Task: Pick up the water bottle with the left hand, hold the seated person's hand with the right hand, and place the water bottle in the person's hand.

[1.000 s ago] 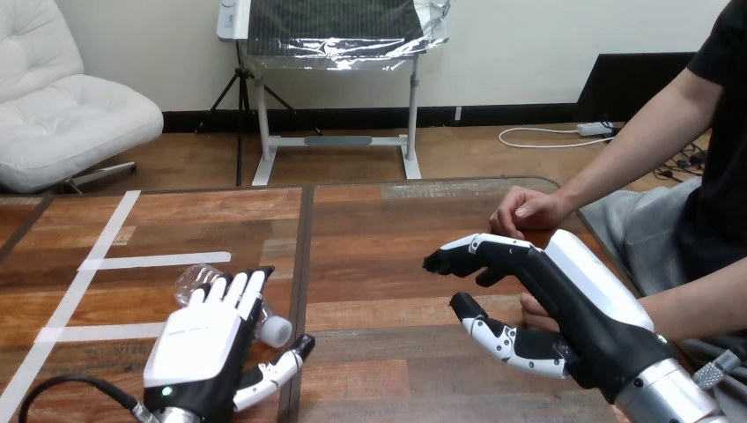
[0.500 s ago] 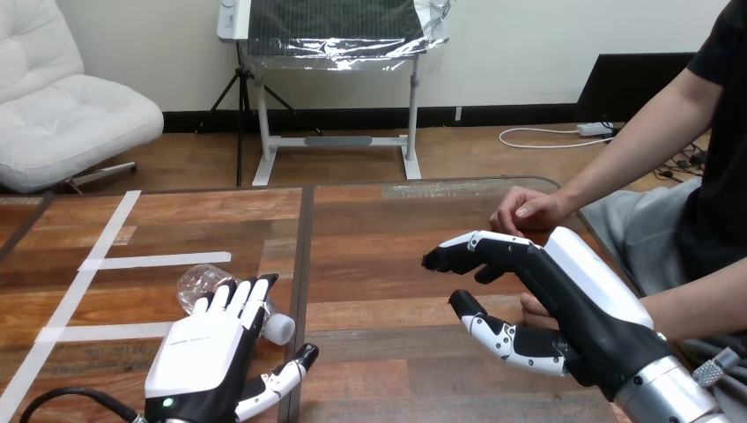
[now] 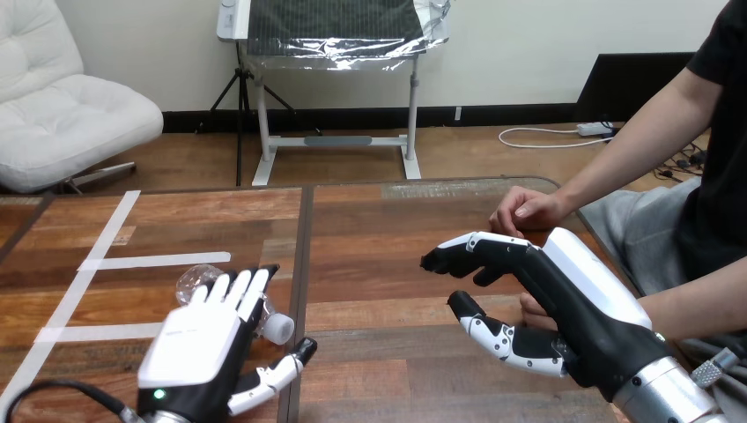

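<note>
Water bottle (image 3: 197,281) of clear plastic lies on its side on the wooden table (image 3: 396,264), under the fingertips of the left hand (image 3: 198,344). Its long axis runs on a slant. The rounded base end pokes out beyond and to the left of the fingertips. The white cap (image 3: 280,329) sticks out at the right of the fingers, pointing back toward the robot and to the right. The hand covers the middle of the body, so no label or print can be made out.

The left hand is spread flat, back upward, with its fingers (image 3: 236,293) straight and laid over the bottle and not wrapped round it. Whether they press on the bottle cannot be told. Its thumb (image 3: 273,378) juts out to the right, nearer the robot than the cap and clear of it.

Strips of white tape (image 3: 155,261) lie on the table beyond and to the left of this hand. A dark seam (image 3: 302,247) in the tabletop runs away from the robot just right of the cap.

The right hand (image 3: 577,291) is well apart from the bottle, turned on edge. Its fingers (image 3: 476,247) reach leftward with loosely bent tips, and its thumb (image 3: 493,335) is below them. A wide gap lies between them, and the hand grips nothing.

The person's farther hand (image 3: 528,211), loosely closed, rests on the table just beyond those fingers and apart from them. A small part of the person's nearer hand (image 3: 531,308) shows behind the thumb, between it and the fingers. Whether the two touch cannot be told.
</note>
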You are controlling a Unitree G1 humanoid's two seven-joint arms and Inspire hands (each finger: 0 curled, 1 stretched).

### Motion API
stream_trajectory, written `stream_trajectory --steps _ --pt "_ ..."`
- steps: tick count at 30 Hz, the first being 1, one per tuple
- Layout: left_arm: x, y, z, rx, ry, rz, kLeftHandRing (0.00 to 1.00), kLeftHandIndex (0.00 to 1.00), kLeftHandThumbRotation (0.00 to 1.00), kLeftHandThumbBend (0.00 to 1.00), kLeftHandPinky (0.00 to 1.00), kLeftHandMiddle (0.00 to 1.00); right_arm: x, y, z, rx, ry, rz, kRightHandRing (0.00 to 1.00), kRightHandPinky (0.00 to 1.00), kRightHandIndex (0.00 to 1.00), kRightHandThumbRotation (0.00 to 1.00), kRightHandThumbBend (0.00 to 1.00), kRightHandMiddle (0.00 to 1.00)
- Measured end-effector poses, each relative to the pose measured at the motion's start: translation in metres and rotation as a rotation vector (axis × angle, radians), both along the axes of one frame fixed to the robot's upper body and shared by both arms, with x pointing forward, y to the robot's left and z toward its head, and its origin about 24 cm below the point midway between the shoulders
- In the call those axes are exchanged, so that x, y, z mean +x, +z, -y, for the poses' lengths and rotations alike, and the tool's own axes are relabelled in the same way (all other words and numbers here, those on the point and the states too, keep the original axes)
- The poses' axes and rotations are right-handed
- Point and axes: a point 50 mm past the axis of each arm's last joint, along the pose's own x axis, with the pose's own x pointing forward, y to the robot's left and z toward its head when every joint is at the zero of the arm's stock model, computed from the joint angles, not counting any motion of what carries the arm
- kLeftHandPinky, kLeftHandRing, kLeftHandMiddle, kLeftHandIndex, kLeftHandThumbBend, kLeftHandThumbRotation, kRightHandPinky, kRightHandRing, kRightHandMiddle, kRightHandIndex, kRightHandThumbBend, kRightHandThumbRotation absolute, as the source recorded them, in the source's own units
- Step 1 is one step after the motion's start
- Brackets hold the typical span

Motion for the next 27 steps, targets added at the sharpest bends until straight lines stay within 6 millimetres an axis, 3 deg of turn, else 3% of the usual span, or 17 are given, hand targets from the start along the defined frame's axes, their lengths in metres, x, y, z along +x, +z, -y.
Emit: stream_trajectory --steps 13,22,27 --pt "0.010 0.023 -0.027 0.105 -0.075 -0.002 1.00 1.00 1.00 0.66 1.00 1.00 0.000 -0.001 -0.003 0.004 0.013 -0.006 0.72 0.67 0.71 0.00 0.23 0.73" --pt "0.020 0.040 -0.042 0.176 -0.101 0.019 1.00 1.00 0.99 0.65 1.00 1.00 -0.001 -0.002 -0.006 0.008 0.025 -0.010 0.72 0.67 0.71 0.00 0.24 0.73" --pt "0.026 0.050 -0.047 0.201 -0.138 0.029 1.00 1.00 0.93 0.62 1.00 1.00 -0.001 -0.003 -0.006 0.008 0.027 -0.011 0.72 0.67 0.71 0.00 0.24 0.73"
